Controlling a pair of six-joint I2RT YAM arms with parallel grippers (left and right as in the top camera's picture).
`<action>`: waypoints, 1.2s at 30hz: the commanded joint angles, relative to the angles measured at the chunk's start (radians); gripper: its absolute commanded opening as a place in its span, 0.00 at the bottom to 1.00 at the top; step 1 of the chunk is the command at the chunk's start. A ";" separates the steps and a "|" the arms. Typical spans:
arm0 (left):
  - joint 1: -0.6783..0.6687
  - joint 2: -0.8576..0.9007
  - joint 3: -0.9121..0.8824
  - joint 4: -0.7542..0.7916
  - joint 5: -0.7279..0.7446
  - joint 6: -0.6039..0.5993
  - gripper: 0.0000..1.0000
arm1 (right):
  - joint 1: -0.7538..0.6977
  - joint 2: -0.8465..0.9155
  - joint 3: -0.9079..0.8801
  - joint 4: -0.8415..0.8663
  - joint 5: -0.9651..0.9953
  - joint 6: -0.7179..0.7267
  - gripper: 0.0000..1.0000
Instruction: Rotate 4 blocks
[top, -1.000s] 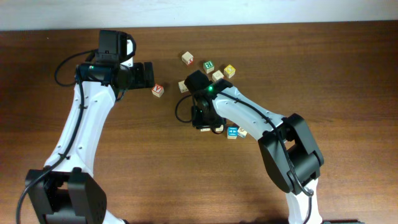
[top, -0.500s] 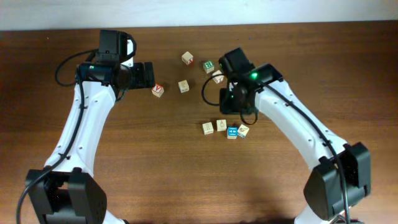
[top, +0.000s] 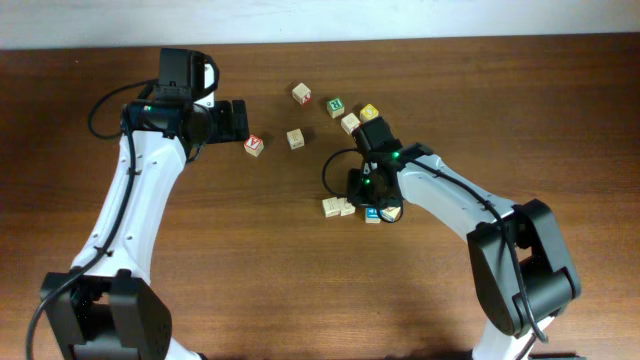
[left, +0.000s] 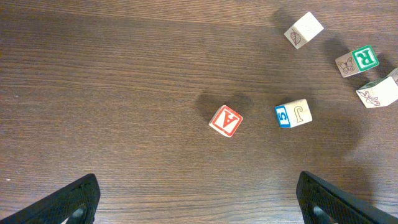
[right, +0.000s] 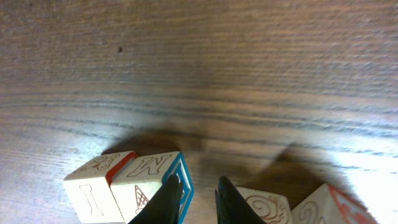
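The left gripper (top: 238, 120) hovers just left of the red-faced cube (top: 254, 146). Its claw is spread wide over the bare table (left: 124, 93) and holds nothing. Right of the red-faced cube, and lower in the overhead view, the four blocks lie in a short row. First come two plain beige blocks (top: 332, 207), touching each other. Then comes the blue-faced block (top: 373, 213), then the orange-green marked block (top: 391, 211). The right gripper (right: 199, 182) is down over that row (farther right of the red-faced cube than the beige pair). Its fingers (right: 169, 200) are nearly together, with a slit of bare wood between them, clamped on nothing.
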 joint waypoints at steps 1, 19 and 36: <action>0.002 0.002 0.014 -0.001 -0.006 -0.012 0.99 | 0.045 0.011 -0.006 -0.001 -0.028 0.098 0.21; 0.002 0.002 0.014 -0.001 -0.006 -0.012 0.99 | 0.140 0.043 0.018 0.063 -0.019 0.127 0.24; 0.002 0.002 0.014 -0.001 -0.006 -0.012 0.99 | 0.283 0.067 0.094 -0.058 0.055 0.124 0.04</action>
